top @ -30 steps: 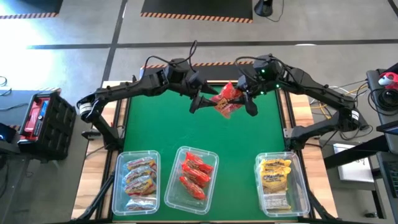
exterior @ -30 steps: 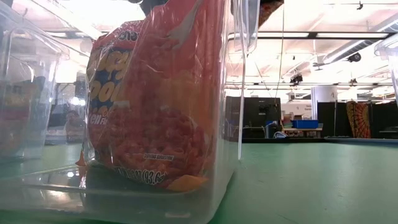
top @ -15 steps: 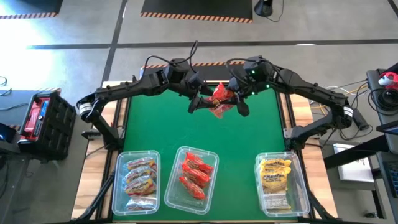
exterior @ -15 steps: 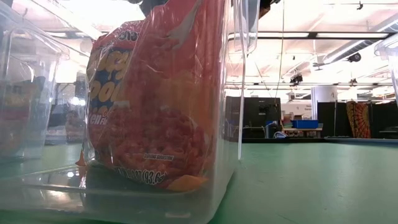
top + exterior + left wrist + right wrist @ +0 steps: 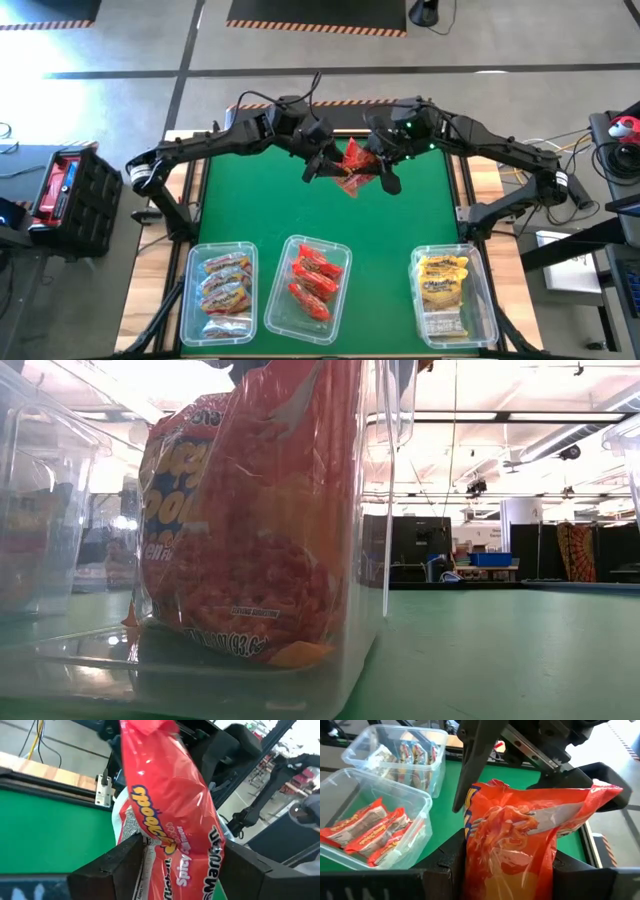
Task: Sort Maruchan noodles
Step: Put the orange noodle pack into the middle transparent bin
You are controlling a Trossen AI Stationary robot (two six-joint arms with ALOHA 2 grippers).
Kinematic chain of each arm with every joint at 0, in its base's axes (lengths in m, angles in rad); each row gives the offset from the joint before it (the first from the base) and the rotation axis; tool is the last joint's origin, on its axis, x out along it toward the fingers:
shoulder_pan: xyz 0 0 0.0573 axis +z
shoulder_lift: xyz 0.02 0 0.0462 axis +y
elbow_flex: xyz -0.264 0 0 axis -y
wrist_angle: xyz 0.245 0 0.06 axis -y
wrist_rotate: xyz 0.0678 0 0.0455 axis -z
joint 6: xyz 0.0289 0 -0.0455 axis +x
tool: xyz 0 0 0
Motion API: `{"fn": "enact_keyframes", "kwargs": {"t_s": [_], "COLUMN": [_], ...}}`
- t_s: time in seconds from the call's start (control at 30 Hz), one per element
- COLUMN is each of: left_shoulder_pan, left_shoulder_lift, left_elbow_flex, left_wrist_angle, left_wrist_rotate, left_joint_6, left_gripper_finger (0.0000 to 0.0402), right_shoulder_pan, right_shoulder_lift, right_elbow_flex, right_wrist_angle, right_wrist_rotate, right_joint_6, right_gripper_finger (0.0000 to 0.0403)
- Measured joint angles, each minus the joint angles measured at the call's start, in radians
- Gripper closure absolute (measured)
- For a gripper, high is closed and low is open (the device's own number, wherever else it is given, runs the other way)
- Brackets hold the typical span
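Right gripper [image 5: 385, 170] is clamping a red packet [image 5: 356, 165] above the mat's far edge; left gripper [image 5: 322, 163] is straddling it, jaws part-open. Early release risks a drop short of the bins [image 5: 345, 250].

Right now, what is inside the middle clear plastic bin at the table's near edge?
The middle clear plastic bin holds three red crinkly ramen packets, lying overlapped. Whether more packets lie underneath them is covered from view.

The green mat [image 5: 320, 205] lies open between the far edge, where both grippers meet round a red packet [image 5: 357, 163], and the near edge, blocked by three bins: left [image 5: 216, 292], middle [image 5: 316, 286], right [image 5: 451, 296].
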Motion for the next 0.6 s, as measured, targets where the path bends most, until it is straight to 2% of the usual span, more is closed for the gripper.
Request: {"fn": "enact_keyframes", "kwargs": {"t_s": [0.17,0.6], "left_shoulder_pan": [0.002,0.002], "left_shoulder_lift": [0.0,0.004], "left_elbow_flex": [0.0,0.0], "left_wrist_angle": [-0.017,-0.024], "left_wrist_rotate": [-0.002,-0.001], "left_joint_6": [-0.075,-0.095], "left_gripper_finger": [0.0203,0.0208], "right_shoulder_pan": [0.02,0.031], "right_shoulder_lift": [-0.001,-0.001], "right_elbow_flex": [0.0,0.005], "right_wrist_angle": [-0.001,0.0], "right_wrist_rotate": [0.098,0.108], "right_joint_6": [0.011,0.04], "right_gripper_finger": [0.0268,0.0268]}}
